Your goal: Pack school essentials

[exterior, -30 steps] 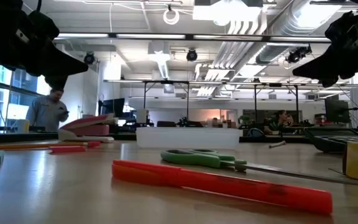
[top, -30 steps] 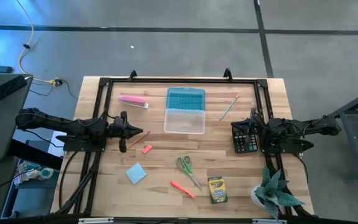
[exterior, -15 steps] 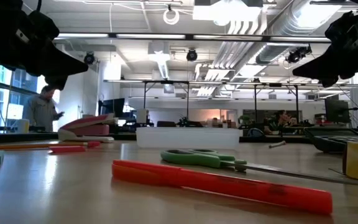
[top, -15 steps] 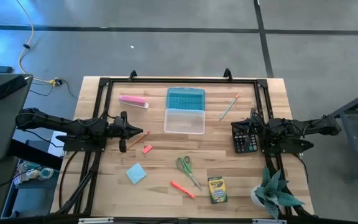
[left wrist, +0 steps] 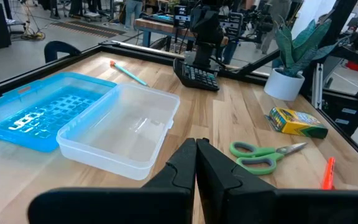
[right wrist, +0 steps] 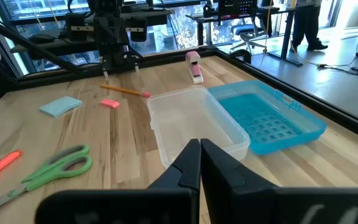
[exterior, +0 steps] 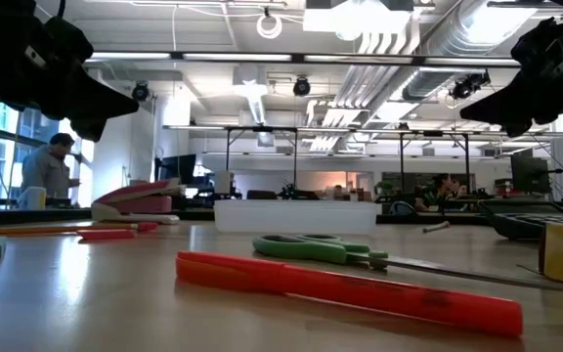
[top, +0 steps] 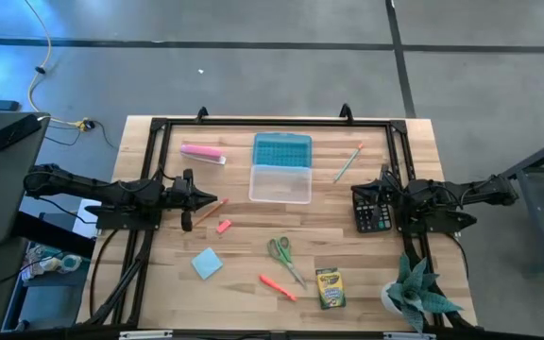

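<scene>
We park left end effector (top: 196, 195) at 9 o'clock, right end effector (top: 378, 198) at 3, both pinched closed, empty; open case (top: 280, 183) between awaits scissors (top: 282, 253).

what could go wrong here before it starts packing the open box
The scissors lie flat with thin blades, so a pinch may slip. The calculator sits right under the right gripper, which is shut like the left gripper, and could get knocked. The plant stands near the crayon box, so that reach may brush it.

Open-plan robotics lab/workshop: exposed ceiling ducts (exterior: 399, 59), rows of workbenches (exterior: 301, 200), wooden table (top: 348, 241) w/ black frame.
</scene>
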Robot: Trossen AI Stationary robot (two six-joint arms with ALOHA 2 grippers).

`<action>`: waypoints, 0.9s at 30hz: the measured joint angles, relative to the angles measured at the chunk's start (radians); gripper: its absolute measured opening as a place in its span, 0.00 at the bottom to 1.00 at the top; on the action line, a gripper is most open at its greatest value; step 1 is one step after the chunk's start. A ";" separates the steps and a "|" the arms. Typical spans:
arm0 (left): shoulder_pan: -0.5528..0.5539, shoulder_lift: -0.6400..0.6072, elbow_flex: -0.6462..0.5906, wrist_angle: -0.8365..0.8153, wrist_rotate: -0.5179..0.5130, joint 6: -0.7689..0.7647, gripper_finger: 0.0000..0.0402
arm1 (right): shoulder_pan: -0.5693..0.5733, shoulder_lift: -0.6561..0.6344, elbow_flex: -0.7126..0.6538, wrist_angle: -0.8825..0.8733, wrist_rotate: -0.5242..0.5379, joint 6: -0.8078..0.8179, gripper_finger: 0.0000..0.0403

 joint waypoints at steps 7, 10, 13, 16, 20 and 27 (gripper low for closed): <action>0.000 0.000 0.000 0.000 0.000 0.000 0.00 | 0.000 0.000 0.000 0.000 0.000 0.000 0.00; 0.000 0.000 0.000 0.000 0.000 0.000 0.00 | 0.000 0.000 0.000 0.000 0.000 0.000 0.00; 0.000 0.000 0.000 0.000 0.000 0.000 0.00 | 0.000 0.000 0.000 0.000 0.000 0.000 0.00; 0.000 0.000 0.000 0.001 0.000 0.000 0.00 | 0.000 0.000 0.000 0.000 0.000 -0.009 0.00; 0.000 0.000 0.000 0.001 0.000 0.000 0.00 | 0.000 0.000 0.000 0.000 0.000 -0.042 0.00; 0.000 0.000 0.000 0.001 0.000 0.000 0.00 | 0.000 0.000 0.000 0.000 0.000 -0.042 0.00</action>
